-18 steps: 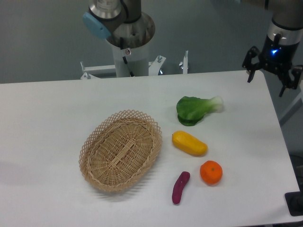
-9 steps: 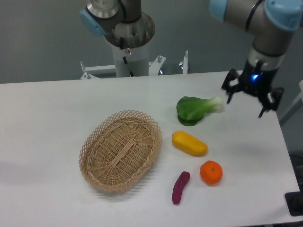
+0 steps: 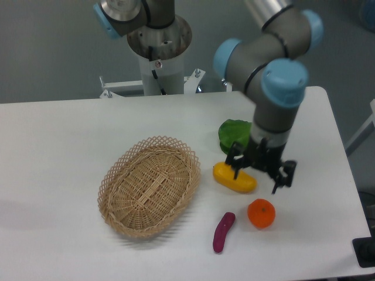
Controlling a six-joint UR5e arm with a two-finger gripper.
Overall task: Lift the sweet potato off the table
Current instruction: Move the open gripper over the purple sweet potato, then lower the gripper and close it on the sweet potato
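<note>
The sweet potato (image 3: pixel 223 232) is a slim magenta-purple vegetable lying on the white table (image 3: pixel 58 152) near its front edge, just right of the basket. My gripper (image 3: pixel 258 174) hangs above and to the right of it, over the yellow vegetable and the orange. Its fingers (image 3: pixel 236 167) are spread apart, open, with nothing between them. The arm's wrist hides part of the green vegetable behind it.
A wicker basket (image 3: pixel 149 185) sits left of centre. A fat yellow vegetable (image 3: pixel 231 177) lies under the gripper, a round orange (image 3: pixel 261 213) sits right of the sweet potato, and a green leafy vegetable (image 3: pixel 232 133) lies behind. The robot base (image 3: pixel 159 50) stands at the back.
The arm has swung from the table's far right edge leftward and forward, lowering the open gripper over the yellow vegetable and orange. The objects have not moved.
</note>
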